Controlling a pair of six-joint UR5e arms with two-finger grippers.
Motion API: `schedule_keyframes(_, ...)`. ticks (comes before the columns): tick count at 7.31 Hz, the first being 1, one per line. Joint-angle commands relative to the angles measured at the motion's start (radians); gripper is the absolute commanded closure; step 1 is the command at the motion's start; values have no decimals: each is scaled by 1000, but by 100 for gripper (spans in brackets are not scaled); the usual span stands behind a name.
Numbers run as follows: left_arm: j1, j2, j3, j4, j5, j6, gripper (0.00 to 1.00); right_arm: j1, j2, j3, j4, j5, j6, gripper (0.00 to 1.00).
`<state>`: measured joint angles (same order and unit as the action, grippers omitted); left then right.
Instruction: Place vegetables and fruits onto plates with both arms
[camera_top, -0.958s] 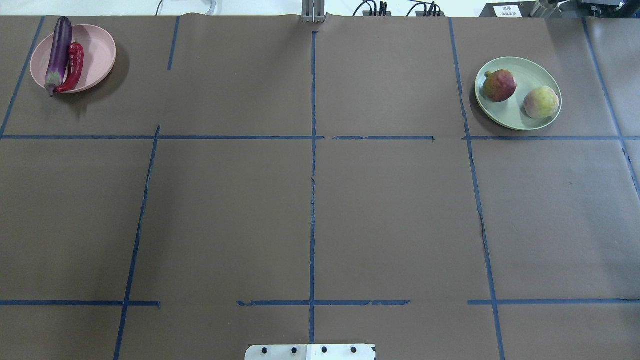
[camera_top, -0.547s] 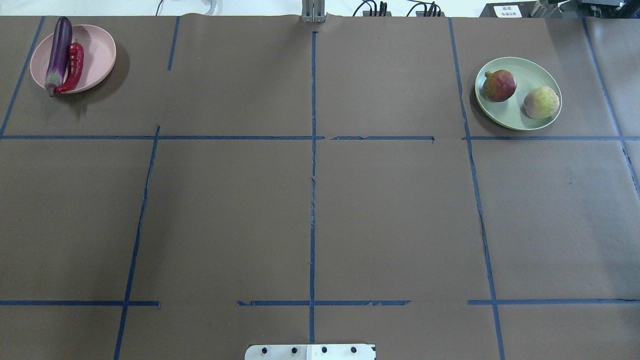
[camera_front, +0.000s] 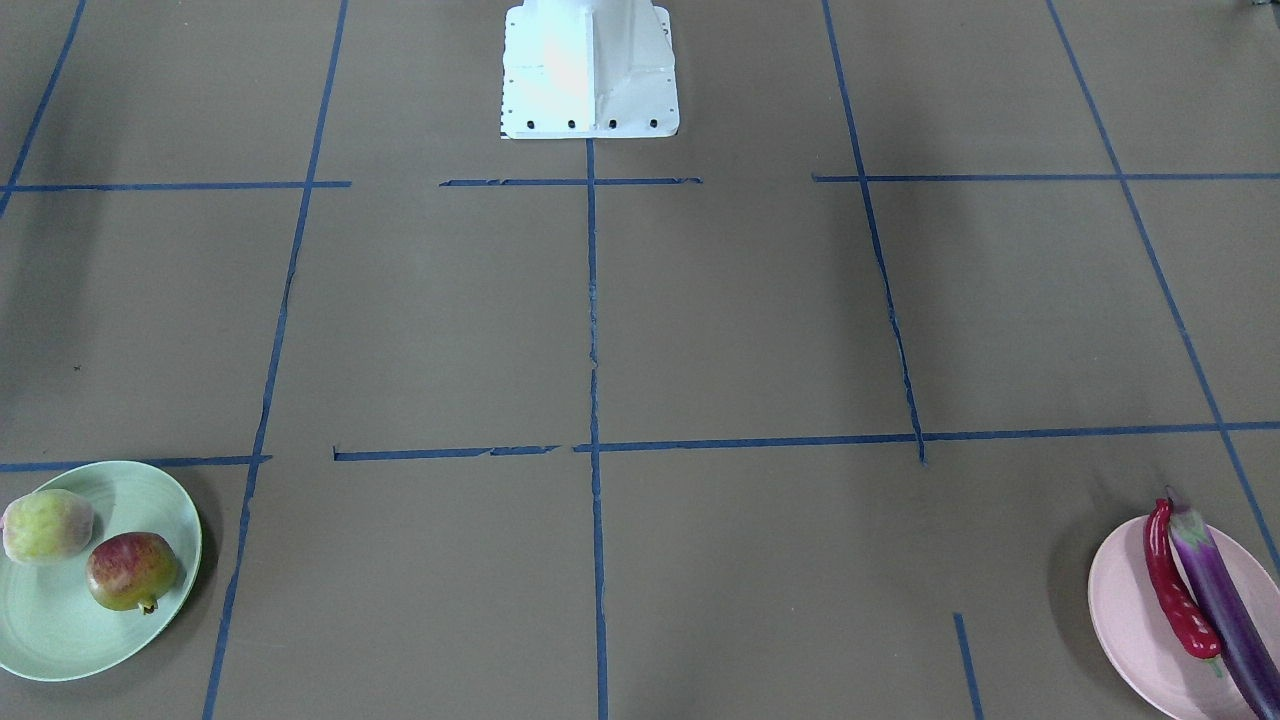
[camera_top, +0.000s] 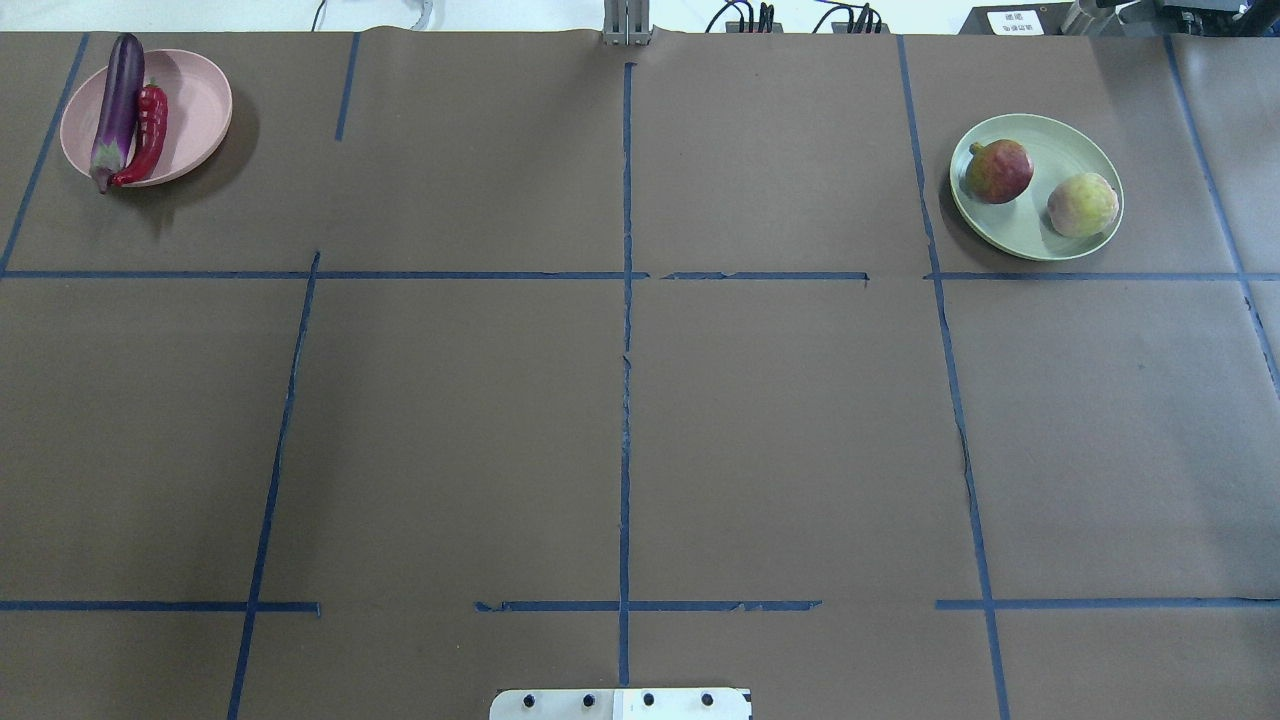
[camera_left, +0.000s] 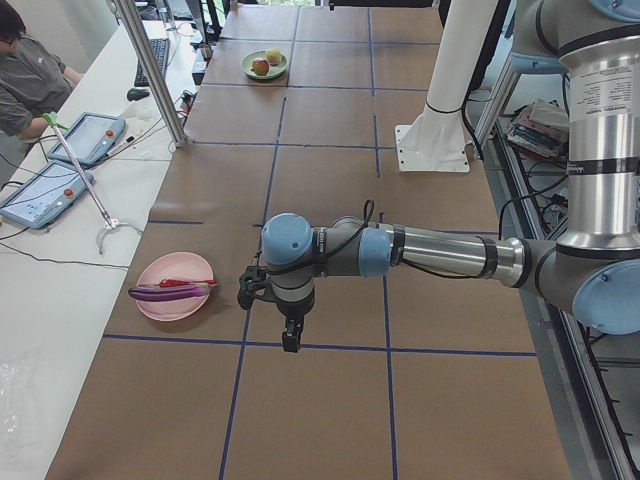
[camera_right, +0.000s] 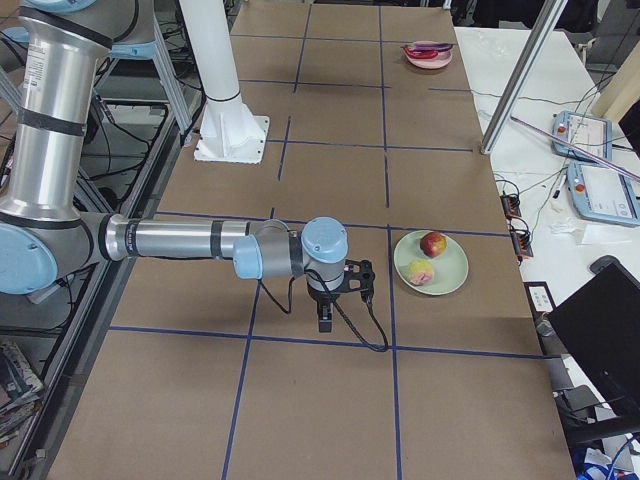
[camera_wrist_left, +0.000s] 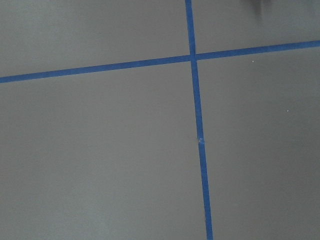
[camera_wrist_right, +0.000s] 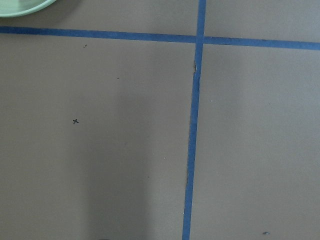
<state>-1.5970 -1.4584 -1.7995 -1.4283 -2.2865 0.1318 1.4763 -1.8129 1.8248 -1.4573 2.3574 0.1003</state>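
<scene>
**Produce plated at both far corners**

At the far left of the counter, the pink plate is loaded with the eggplant and, just beside it, the chili. The left pincer is hung over bare counter near that plate; whether it is spread cannot be told. At far right, the pomegranate and peach are carried, apart, on the green plate. The right pincer is hung nearby, its state likewise unreadable.

The eggplant and chili lie on the far-left plate; pomegranate and peach on the far-right plate.
</scene>
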Motion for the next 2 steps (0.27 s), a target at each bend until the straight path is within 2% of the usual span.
schedule_keyframes(1, 0, 3, -14, 2, -2, -1, 0, -1, 7, 1, 0, 0, -1, 0)
schedule_keyframes(2, 0, 1, -20, 0, -4, 0, 0, -1, 0, 1, 0, -1, -1, 0)
